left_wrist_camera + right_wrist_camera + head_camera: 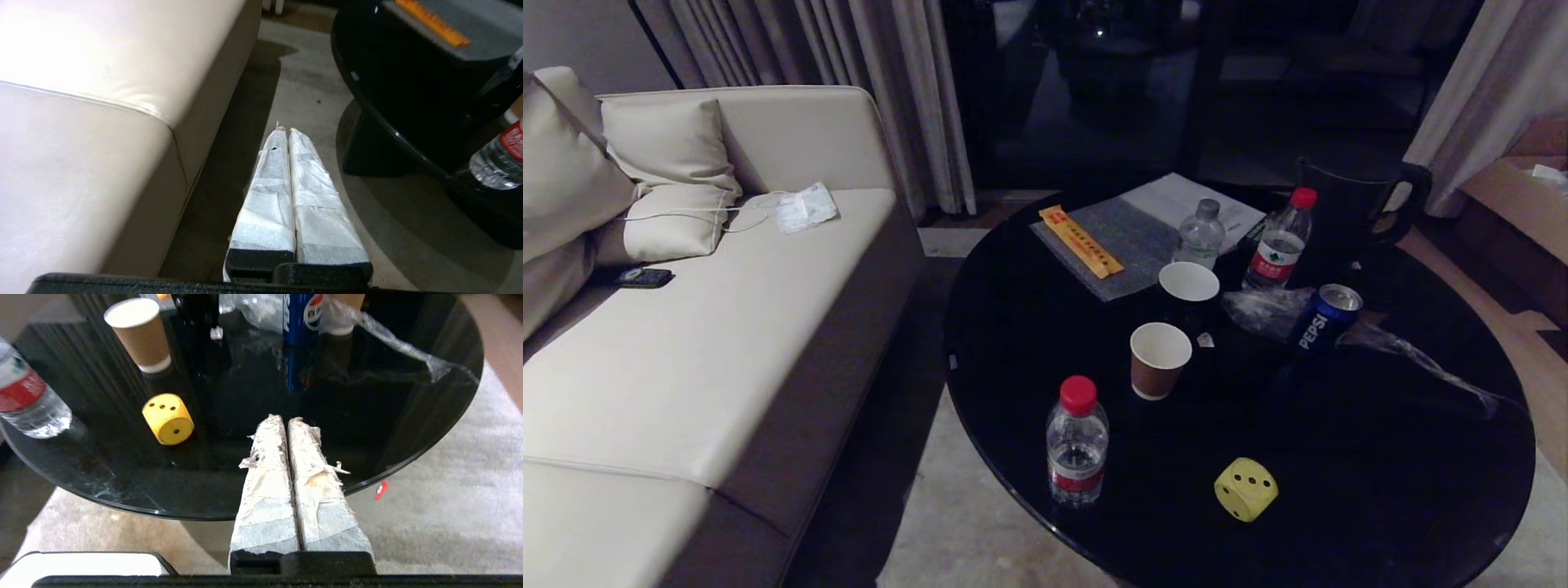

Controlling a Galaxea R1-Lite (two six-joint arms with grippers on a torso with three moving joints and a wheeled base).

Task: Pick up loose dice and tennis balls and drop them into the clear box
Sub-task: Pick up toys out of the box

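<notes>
Sitting near the front edge of the round, glossy black bench point(1380, 457) is the yellow die point(1245, 488), a soft-looking cube with rounded corners and dark pips, all on its own and nothing touching it. Just beside it to the left stands a clear water bottle point(1077, 443) with a red cap and red label. Further back, a brown paper cup point(1159, 359) with a white inside, and behind that a second cup point(1189, 287), also white inside. A blue Pepsi can point(1325, 318) leans by some crinkled clear plastic wrap point(1421, 359). At the far side, a grey woven mat point(1123, 245) carries a long flat orange packet point(1081, 240). The left pincer point(284, 131) hangs over the pale floor between the smooth cream leather sofa point(711, 343) and the bench, its tape-wrapped fingers pressed together, empty. The right pincer point(284, 418) hovers over the bench's near rim, frayed tape on its fingers, squeezed tight with nothing between them, the die apart from it.
</notes>
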